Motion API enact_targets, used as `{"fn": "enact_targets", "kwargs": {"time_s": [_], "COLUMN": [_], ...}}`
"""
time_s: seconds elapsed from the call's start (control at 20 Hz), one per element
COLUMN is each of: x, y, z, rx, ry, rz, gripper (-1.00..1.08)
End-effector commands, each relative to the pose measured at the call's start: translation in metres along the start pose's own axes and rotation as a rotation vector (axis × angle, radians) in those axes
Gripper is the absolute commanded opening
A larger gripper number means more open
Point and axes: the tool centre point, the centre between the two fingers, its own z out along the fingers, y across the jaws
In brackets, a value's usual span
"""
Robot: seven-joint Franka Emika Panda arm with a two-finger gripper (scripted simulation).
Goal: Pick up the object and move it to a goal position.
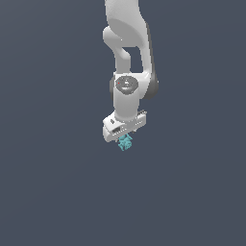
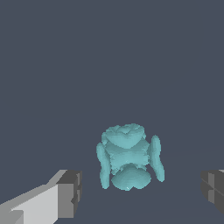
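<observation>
1. End effector stands wide open and holds nothing: in the wrist view one finger pad shows on one side and the other finger pad on the far side, with open dark surface visible between each pad and the object.

2. Between those pads, a little nearer the first pad than the second, sits the teal lumpy object. It touches neither pad, and its body is plainly narrower than the gap.

3. In the exterior view the end effector hangs from the white arm, and the object shows directly at its 6 o'clock, peeking out just under the white hand. Whether the fingertips already reach down beside it cannot be told from there.

4. The object is a stubby clump without a strong long axis. In the wrist view it reads slightly longer along the line running away from the camera than across the gap, with a thin flap on each flank facing a pad. It has no clear pointing end.

5. My judgement: the coming move turns on this straddle. The object lies straight below and roughly centred, so a closing stroke should meet the two side flaps. The bumpy skin may let it twist or slip.
</observation>
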Motion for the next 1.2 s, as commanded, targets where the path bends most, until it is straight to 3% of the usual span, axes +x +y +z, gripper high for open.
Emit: {"fn": "enact_targets", "kwargs": {"time_s": [0.0,0.75,1.15], "x": [-0.001,-0.004,-0.004], "y": [-0.001,-0.002,-0.002], "z": [0.005,0.017,0.051], "rx": [-0.002,-0.005,-0.005], "ry": [0.004,0.009,0.01], "rz": [-0.048,-0.132,-0.136], "gripper": [1.0,1.0,1.0]}}
